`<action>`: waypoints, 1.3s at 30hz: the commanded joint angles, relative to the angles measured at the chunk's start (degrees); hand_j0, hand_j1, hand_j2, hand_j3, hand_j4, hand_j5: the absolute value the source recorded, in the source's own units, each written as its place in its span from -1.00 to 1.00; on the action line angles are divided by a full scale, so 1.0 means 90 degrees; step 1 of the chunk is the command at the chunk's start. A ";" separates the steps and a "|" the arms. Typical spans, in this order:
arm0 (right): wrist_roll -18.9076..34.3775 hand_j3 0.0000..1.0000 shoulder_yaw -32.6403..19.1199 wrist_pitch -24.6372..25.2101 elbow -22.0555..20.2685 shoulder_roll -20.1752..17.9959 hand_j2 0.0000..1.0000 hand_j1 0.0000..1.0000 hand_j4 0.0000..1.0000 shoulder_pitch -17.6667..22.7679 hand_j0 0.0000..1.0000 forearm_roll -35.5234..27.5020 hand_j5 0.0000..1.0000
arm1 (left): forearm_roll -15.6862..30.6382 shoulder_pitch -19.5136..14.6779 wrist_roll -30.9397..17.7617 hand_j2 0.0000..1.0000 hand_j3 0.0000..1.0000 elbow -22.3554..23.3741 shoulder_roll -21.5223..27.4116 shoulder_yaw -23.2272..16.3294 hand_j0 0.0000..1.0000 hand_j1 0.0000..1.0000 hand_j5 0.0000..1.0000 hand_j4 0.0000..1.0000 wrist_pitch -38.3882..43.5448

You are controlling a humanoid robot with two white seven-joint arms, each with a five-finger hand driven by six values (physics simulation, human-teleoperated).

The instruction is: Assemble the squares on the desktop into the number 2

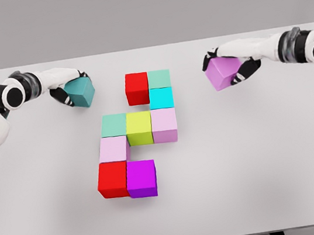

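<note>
Several coloured cubes form a partial figure in the middle of the white table (258, 161): a red cube (137, 88) and a mint cube (159, 79) on top, a cyan cube (161, 98) below the mint one, then a row of green (114, 124), yellow (139, 127) and pale pink (164, 124) cubes. Under these sit a pink cube (112, 149), another red cube (113, 179) and a magenta cube (141, 178). My left hand (69, 86) is shut on a teal cube (81, 93) at upper left. My right hand (232, 62) is shut on a violet cube (223, 72) at upper right.
Both arms reach in from the sides near the table's far edge. The table's front edge runs along the bottom of the view, with dark legs below it.
</note>
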 commanded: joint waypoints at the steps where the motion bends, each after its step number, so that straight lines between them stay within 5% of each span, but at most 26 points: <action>1: -0.0035 0.02 -0.0300 -0.0563 -0.0671 -0.0421 0.02 0.02 0.02 0.0029 0.02 -0.0003 0.02 | -0.0014 0.0000 0.0012 0.22 0.22 0.0025 -0.0024 -0.0052 0.22 0.22 0.22 0.22 0.0213; 9: -0.0035 0.02 -0.0564 -0.1881 -0.2419 -0.1368 0.02 0.02 0.02 0.0752 0.02 -0.0022 0.02 | 0.0035 -0.0029 0.0012 -0.06 -0.06 -0.0034 -0.0083 0.0007 -0.06 -0.06 -0.06 -0.06 0.0262; 14: -0.0035 -0.10 -0.0457 -0.2919 -0.2420 -0.1505 -0.10 -0.10 -0.10 0.1045 -0.10 -0.0042 -0.10 | 0.0083 -0.0059 0.0012 -0.15 -0.15 -0.0063 -0.0102 0.0036 -0.15 -0.15 -0.15 -0.15 0.0262; 25: -0.0035 -0.09 -0.0212 -0.2919 -0.2430 -0.1329 -0.09 -0.09 -0.09 0.1299 -0.09 -0.0042 -0.09 | 0.0269 0.0029 0.0012 -0.16 -0.16 -0.0883 0.0005 0.0046 -0.16 -0.16 -0.16 -0.16 0.0389; 39: -0.0035 -0.11 0.0764 -0.2919 -0.2439 -0.0802 -0.11 -0.11 -0.11 0.0879 -0.11 -0.0032 -0.11 | 0.0699 0.0469 0.0012 -0.16 -0.16 -0.2358 0.0552 0.0027 -0.16 -0.16 -0.16 -0.16 0.1697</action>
